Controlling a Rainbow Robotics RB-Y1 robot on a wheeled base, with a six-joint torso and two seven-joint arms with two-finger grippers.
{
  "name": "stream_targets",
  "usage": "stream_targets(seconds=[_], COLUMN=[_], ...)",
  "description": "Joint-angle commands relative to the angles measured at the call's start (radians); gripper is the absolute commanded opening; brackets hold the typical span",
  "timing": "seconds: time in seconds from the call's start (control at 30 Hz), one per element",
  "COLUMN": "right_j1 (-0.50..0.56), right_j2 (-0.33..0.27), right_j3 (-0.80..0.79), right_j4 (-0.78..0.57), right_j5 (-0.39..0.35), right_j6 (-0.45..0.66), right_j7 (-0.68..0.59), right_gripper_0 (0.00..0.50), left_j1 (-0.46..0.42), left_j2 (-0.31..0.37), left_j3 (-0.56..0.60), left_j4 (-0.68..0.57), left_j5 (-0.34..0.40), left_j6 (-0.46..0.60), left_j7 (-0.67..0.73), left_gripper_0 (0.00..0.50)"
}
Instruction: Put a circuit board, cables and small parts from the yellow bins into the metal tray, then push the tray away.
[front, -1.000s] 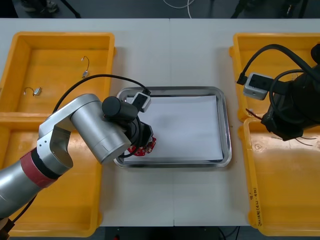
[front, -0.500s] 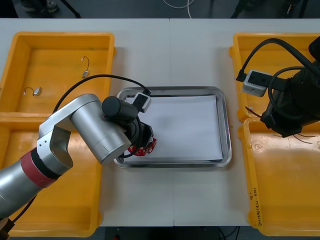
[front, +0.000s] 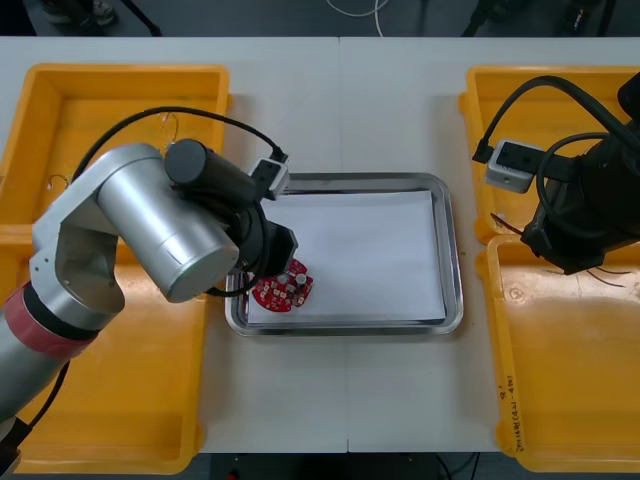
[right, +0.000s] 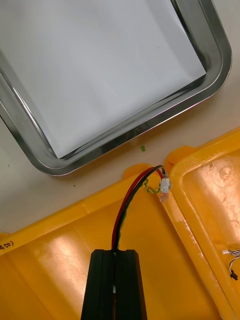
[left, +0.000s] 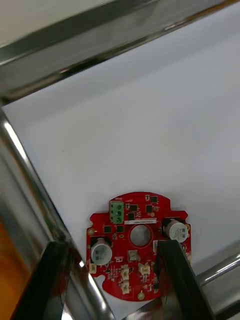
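Note:
A round red circuit board (front: 283, 289) lies flat on the white inside of the metal tray (front: 455, 262), in its near left corner. My left gripper (left: 111, 246) hovers open just above the board (left: 137, 245), one finger on each side of it and not touching it. My right gripper (right: 115, 256) is over the right-hand bins, shut on a thin red and dark cable (right: 131, 200). The cable's white plug (right: 164, 186) hangs by the wall between those two bins. In the front view the right arm (front: 585, 215) hides its fingers.
Two yellow bins (front: 110, 120) stand at the left of the tray and two (front: 570, 380) at the right. The tray's rim (right: 210, 95) lies a short way beyond the right bins' wall. More thin wires (right: 231, 260) lie in the neighbouring right bin.
My left gripper has opened, let go of the circuit board and lifted, so the board now lies uncovered in the tray. The right arm shifted slightly at first, then held still.

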Motion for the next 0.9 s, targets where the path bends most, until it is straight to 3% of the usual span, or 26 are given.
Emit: stream_targets(seconds=[0.03, 0.37, 0.53, 0.7, 0.9], right_j1=[-0.038, -0.177, -0.237, -0.304, -0.354], right_j2=[-0.028, -0.012, 0.048, 0.114, 0.215], right_j3=[0.006, 0.195, 0.290, 0.378, 0.436], right_j4=[0.002, 0.002, 0.007, 0.060, 0.132], right_j5=[-0.018, 0.014, 0.072, 0.084, 0.121], right_j6=[0.005, -0.025, -0.028, -0.030, -0.041], right_j7=[0.002, -0.006, -0.010, -0.006, -0.010], right_gripper_0=[0.000, 0.000, 0.000, 0.000, 0.000], left_j1=[-0.057, -0.129, -0.143, -0.144, -0.146], left_j2=[0.017, 0.082, 0.109, 0.130, 0.176], left_j3=[0.105, 0.250, 0.299, 0.354, 0.441], left_j4=[-0.078, -0.101, -0.085, -0.060, 0.007], left_j5=[0.068, 0.143, 0.154, 0.165, 0.189], left_j6=[0.078, 0.278, 0.316, 0.318, 0.350], left_j7=[0.112, 0.109, 0.100, 0.077, -0.029], left_gripper_0=[0.500, 0.500, 0.500, 0.500, 0.500])
